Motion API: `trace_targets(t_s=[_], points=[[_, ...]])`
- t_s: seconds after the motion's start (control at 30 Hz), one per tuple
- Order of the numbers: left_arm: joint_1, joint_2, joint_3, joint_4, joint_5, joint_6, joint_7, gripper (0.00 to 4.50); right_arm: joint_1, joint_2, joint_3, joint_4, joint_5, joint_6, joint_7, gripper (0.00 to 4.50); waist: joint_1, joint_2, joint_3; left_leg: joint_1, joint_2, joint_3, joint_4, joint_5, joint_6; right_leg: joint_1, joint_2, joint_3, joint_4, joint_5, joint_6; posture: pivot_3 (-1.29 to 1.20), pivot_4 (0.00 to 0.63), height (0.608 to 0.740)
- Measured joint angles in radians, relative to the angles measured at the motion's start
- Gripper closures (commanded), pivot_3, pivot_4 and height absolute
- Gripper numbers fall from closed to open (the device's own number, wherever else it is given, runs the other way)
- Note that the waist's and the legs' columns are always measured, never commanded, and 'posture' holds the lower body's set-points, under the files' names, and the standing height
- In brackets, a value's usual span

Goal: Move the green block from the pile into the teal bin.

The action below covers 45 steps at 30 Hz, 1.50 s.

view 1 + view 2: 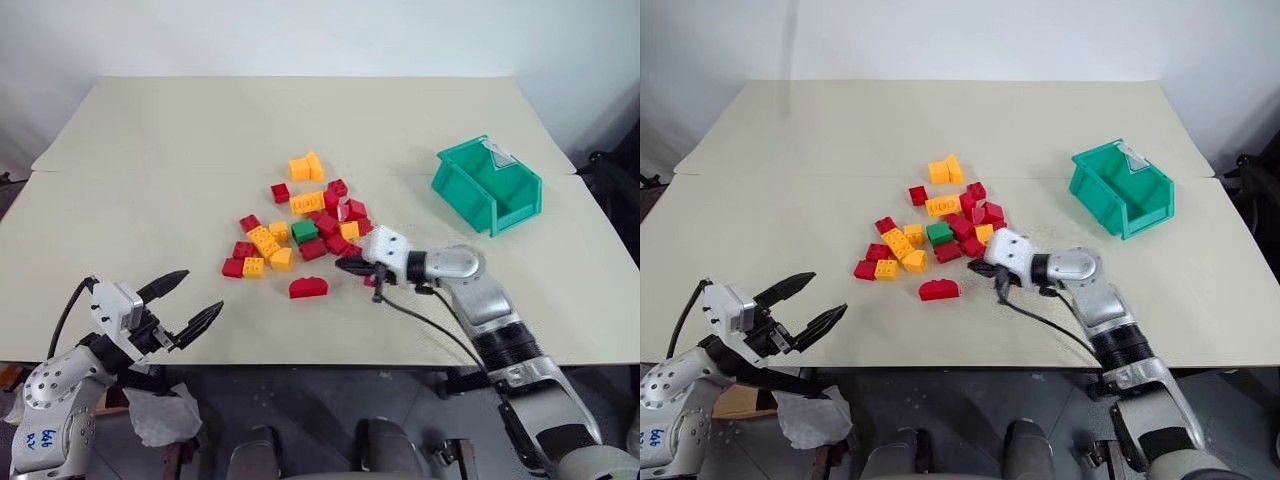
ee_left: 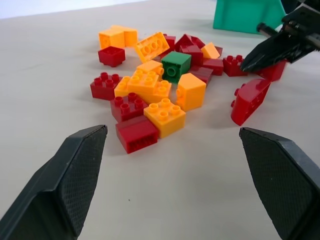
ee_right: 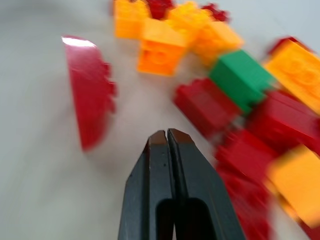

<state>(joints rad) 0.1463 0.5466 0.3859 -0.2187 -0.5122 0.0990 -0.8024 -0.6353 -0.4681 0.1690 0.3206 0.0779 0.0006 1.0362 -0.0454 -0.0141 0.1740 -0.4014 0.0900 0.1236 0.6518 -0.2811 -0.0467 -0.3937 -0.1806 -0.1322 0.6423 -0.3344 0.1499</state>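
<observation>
Black and pressed flat together, the two fingers of our right claw [image 1: 348, 265] are clenched on nothing; in the right wrist view we see them meet tip to tip with no brick between them. The claw points toward our left, low over the bench [image 1: 150, 180], at the near right edge of the pile [image 1: 300, 225]. Just beyond its tips lie small red bricks, and a red brick with a rounded top [image 1: 308, 287] sits alone on the near side of the pile, a little to the left of the claw.

Our left claw [image 1: 185, 303] hangs near the front left edge of the bench, well apart from the pile, its black fingers spread wide and released, holding nothing. In the left wrist view its two textured fingers [image 2: 65, 185] frame the bricks from afar.

The green block [image 1: 305, 231] is in the pile, near its middle, resting among red and yellow-orange bricks. A red brick touches it on the right and a yellow-orange one [image 1: 278, 231] lies just to its left. It stands beyond the right claw's tips, not touched by them.

The teal bin [image 1: 488, 185] stands on the right part of the bench, well apart from the pile, its cut-away side turned toward the near right. We see no brick inside it.
</observation>
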Motion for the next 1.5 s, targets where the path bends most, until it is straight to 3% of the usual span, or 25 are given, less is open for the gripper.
trace_targets(t_s=[0.17,0.27,0.37,0.67,0.77,0.9,1.07,1.2,1.3,1.5], points=[[0.002,0.0,0.018,0.006,-0.007,0.0,0.001,0.0,0.044,-0.027,-0.097,0.029,0.076,-0.035,0.01,4.44,-0.001,0.0,0.0,0.0,0.0,0.0,-0.001,0.0,0.0,0.0,0.0,0.0,0.0,0.0,0.0,0.0,0.15,0.74],[-0.002,0.0,0.028,0.014,-0.018,0.002,-0.001,0.0,0.066,0.025,-0.155,-0.035,0.255,-0.006,0.095,3.9,-0.007,0.001,0.001,0.0,0.0,0.0,0.0,0.0,0.0,0.0,0.0,0.0,0.0,0.0,0.0,0.0,0.15,0.74],[-0.009,0.007,0.027,0.021,-0.03,0.004,-0.016,0.0,0.103,-0.021,-0.211,-0.114,0.371,0.048,0.169,2.94,0.006,0.001,0.001,0.0,0.0,0.0,0.0,0.0,0.0,0.001,0.0,0.0,-0.001,0.0,0.0,0.0,0.15,0.74],[-0.052,0.096,0.027,0.032,-0.029,-0.009,-0.09,0.0,0.408,-0.277,-0.458,-0.161,0.394,0.045,0.18,0.02,0.045,0.001,0.001,-0.001,0.0,0.001,-0.001,-0.001,0.001,0.001,0.0,0.0,-0.006,0.0,0.0,0.0,0.15,0.74],[-0.067,0.1,0.017,0.044,-0.029,-0.008,-0.113,0.0,0.495,-0.328,-0.514,-0.159,0.364,-0.007,0.178,0.02,0.039,0.001,0.001,0.0,0.0,0.002,-0.002,-0.001,0.001,0.001,0.001,0.0,-0.006,0.0,0.0,0.0,0.15,0.74],[-0.116,0.1,-0.009,0.078,-0.029,0.006,-0.121,0.0,0.508,-0.317,-0.52,-0.17,0.36,-0.018,0.138,0.02,0.025,0.001,0.001,0.001,0.0,0.002,0.0,0.0,0.0,0.001,0.001,0.001,-0.006,0.0,0.0,0.0,0.15,0.74],[-0.143,0.102,-0.008,0.08,-0.032,0.024,-0.13,0.0,0.452,-0.307,-0.418,-0.267,0.335,0.066,0.09,0.02,0.011,0.001,0.001,0.003,0.0,0.002,0.0,0.0,0.0,0.001,0.001,0.003,-0.004,0.0,0.0,0.0,0.15,0.74],[-0.144,0.103,-0.021,0.077,-0.041,0.061,-0.143,0.0,0.093,-0.213,-0.182,-0.321,0.31,0.344,0.019,0.02,-0.013,0.002,0.002,0.005,0.001,0.005,0.0,0.001,0.0,0.0,0.001,0.006,0.0,0.0,-0.001,0.0,0.15,0.74],[-0.143,0.102,-0.024,0.074,-0.045,0.072,-0.147,0.0,-0.07,-0.132,-0.06,-0.264,0.263,0.376,0.032,0.02,-0.007,0.001,0.002,0.005,0.001,0.003,-0.003,0.001,-0.001,0.0,0.001,0.004,0.003,0.0,-0.001,0.0,0.15,0.74],[-0.128,0.088,-0.013,0.065,-0.045,0.069,-0.131,0.0,-0.33,0.126,0.144,0.246,0.061,0.229,0.024,0.02,-0.003,0.0,0.002,-0.001,0.001,0.003,-0.001,0.0,0.0,-0.004,0.001,0.002,0.001,0.0,-0.001,0.0,0.15,0.74]])
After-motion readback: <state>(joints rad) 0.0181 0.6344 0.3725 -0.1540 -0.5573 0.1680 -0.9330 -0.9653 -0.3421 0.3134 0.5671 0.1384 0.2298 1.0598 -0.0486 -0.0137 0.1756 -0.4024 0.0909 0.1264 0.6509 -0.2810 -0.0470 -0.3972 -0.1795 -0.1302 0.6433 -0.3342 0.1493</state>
